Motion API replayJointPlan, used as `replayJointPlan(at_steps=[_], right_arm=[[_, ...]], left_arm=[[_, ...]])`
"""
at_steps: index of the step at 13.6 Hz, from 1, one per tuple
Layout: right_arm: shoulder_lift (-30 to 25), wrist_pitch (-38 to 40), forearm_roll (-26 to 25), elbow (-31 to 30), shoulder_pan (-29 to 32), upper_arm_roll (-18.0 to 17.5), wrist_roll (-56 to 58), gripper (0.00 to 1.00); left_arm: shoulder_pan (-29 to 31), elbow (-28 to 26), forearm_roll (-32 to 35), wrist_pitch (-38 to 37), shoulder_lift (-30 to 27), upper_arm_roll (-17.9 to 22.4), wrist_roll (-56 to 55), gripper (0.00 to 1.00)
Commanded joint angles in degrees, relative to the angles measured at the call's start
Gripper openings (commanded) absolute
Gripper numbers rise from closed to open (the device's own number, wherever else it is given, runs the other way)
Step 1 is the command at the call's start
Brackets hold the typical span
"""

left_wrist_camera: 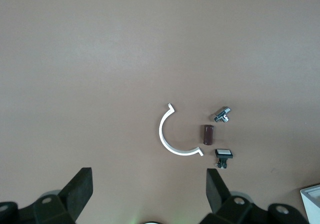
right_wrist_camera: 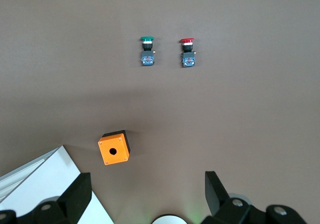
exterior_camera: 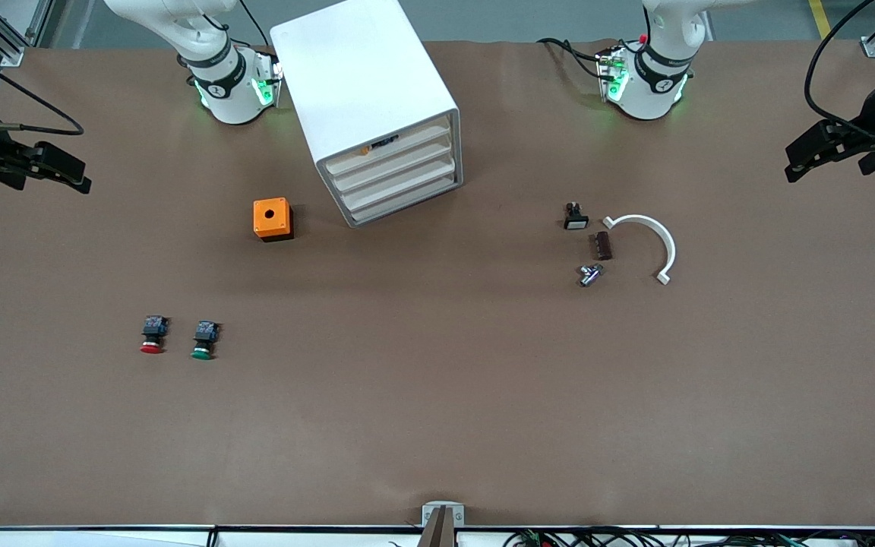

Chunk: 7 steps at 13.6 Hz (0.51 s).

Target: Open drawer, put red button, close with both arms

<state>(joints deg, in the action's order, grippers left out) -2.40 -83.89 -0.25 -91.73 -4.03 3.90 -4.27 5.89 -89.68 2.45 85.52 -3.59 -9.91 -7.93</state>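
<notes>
both arms parked at tabletop [exterior_camera: 437,425] ends; left gripper [left_wrist_camera: 149,186], right gripper [right_wrist_camera: 145,189] fingers wide apart, empty. risk: grabbing green-capped button [exterior_camera: 203,339] just beside small red-capped push button [exterior_camera: 153,335]; shallow white second drawer [exterior_camera: 396,169] closed.

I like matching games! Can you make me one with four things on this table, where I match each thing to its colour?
Things:
1. box with a hole
2. curved clip
3. button farthest toward the right arm's end of the table
4. button beside it

Colours:
A. green cap
B. white
C. orange
D. red cap

Right pairs: 1-C, 2-B, 3-D, 4-A
</notes>
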Motion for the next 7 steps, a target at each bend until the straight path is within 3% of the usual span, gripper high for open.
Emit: replayJointPlan(at_steps=[1,4,7], right_arm=[[0.03,0.49,-1.16,0.67,-0.1,-0.13,0.31,1.0],[0.03,0.49,-1.16,0.67,-0.1,-0.13,0.31,1.0],[0.03,0.49,-1.51,0.67,-0.1,-0.13,0.31,1.0]], left_arm=[[0.08,1.52,0.98,-1.14,0.96,-0.29,-0.43,1.0],[0.26,1.7,0.54,-1.14,1.57,-0.03,0.01,1.0],[0.44,3.54,0.45,-1.14,6.13,0.06,1.07,1.0]])
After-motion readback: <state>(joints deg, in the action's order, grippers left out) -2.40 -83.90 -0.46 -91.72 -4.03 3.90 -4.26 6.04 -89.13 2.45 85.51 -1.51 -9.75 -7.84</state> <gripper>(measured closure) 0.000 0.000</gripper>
